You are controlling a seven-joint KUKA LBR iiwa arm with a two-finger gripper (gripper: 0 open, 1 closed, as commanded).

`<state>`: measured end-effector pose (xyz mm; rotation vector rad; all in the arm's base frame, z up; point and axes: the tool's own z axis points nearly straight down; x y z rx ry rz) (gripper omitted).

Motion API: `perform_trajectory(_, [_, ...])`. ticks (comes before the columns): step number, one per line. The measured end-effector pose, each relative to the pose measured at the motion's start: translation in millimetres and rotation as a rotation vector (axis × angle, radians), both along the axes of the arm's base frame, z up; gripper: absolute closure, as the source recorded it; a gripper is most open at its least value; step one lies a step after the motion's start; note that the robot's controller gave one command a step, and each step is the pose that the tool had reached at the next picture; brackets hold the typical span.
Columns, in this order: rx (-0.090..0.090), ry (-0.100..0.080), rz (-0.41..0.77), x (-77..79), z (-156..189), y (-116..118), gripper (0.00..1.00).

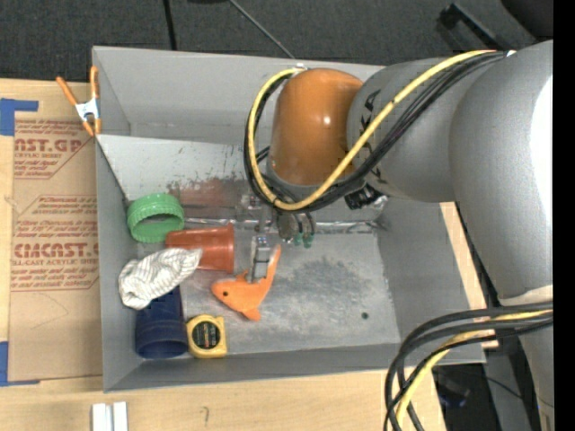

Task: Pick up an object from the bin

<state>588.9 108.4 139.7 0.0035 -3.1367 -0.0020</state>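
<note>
Camera view, looking down: the thing nearest the gripper (pixel 263 262) is an orange piece (pixel 241 296), flat, bright, irregular in outline, with a broad lower body and a narrow strip rising from its right side. It lies on the bin (pixel 334 282) floor, left of centre and toward the near wall. Contents counted: one orange piece, one green ring (pixel 154 218), one red cup (pixel 202 246) on its side, one white cloth (pixel 158 275) crumpled, one blue cup (pixel 159 329) on its side, one yellow tape measure (pixel 206 335); six things in all, grouped in the left half of the bin. The gripper hangs below the arm's orange cover, with its tip at the upper end of the orange piece's strip; whether they touch cannot be told. The body of the piece lies just below and slightly left of the tip. The red cup lies just left of the gripper. Gripper state: whether spread or pressed together cannot be told.
</note>
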Motion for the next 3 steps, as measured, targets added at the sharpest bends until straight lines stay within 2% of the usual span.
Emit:
perform_trajectory(1, [0.001, -0.006, -0.001, 1.2, 5, 0, 0.0])
perform_trajectory(2, [0.001, -0.01, -0.019, -40.4, -43, -4, 0.0])
perform_trajectory(3, [0.0, -0.008, 0.134, -57.4, -69, -7, 1.0])
